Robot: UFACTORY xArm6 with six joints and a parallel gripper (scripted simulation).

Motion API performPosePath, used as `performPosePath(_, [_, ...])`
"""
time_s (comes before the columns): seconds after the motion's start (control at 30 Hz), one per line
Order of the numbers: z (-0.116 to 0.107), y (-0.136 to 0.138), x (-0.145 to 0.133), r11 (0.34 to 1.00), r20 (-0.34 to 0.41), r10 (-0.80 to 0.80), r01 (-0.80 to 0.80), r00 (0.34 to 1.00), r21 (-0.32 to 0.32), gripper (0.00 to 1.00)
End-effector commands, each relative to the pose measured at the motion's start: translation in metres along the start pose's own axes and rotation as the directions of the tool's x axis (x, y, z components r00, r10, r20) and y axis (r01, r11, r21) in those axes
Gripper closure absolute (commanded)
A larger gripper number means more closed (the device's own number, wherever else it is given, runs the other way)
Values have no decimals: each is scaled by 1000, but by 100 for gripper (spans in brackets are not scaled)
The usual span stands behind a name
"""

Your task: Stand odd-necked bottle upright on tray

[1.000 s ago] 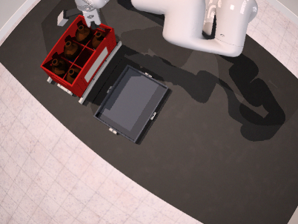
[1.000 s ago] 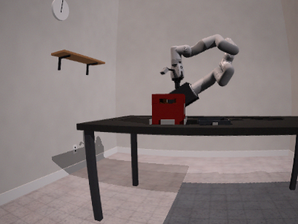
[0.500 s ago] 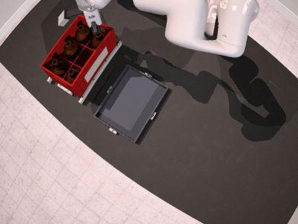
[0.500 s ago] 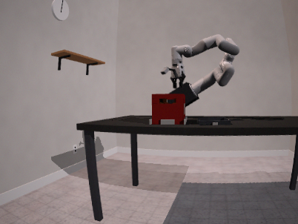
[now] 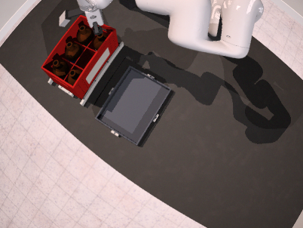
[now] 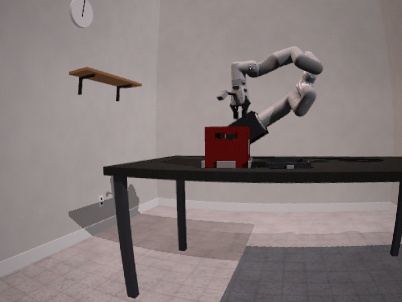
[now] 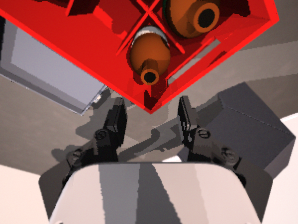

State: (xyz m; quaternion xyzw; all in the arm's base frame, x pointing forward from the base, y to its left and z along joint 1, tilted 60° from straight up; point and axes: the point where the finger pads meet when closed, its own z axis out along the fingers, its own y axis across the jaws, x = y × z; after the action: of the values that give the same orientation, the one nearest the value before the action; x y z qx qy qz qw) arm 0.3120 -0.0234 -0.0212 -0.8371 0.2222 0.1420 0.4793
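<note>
A red crate with divided compartments stands at the table's far left and holds several brown bottles, all upright. One compartment is empty. My gripper hangs open and empty above the crate's corner, over the corner bottle. In the wrist view the fingers stand wide apart just outside the crate's corner. The mouth of the nearest bottle lies just beyond them, and a second bottle is behind it. The dark grey tray lies empty beside the crate. The side view shows the gripper above the crate.
A small grey block on the arm's wrist sticks out beside the gripper. A dark grey box stands close to the crate on the arm's side. The arm's white links hang over the table's far part. The tray also shows in the wrist view.
</note>
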Motion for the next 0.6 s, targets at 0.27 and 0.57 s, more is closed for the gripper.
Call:
performPosePath(0.27, [-1,0,1,1000,-3,-1,1,1000,-1,35])
performPosePath(0.57, [1,0,1,1000,-3,-1,1,1000,-1,35])
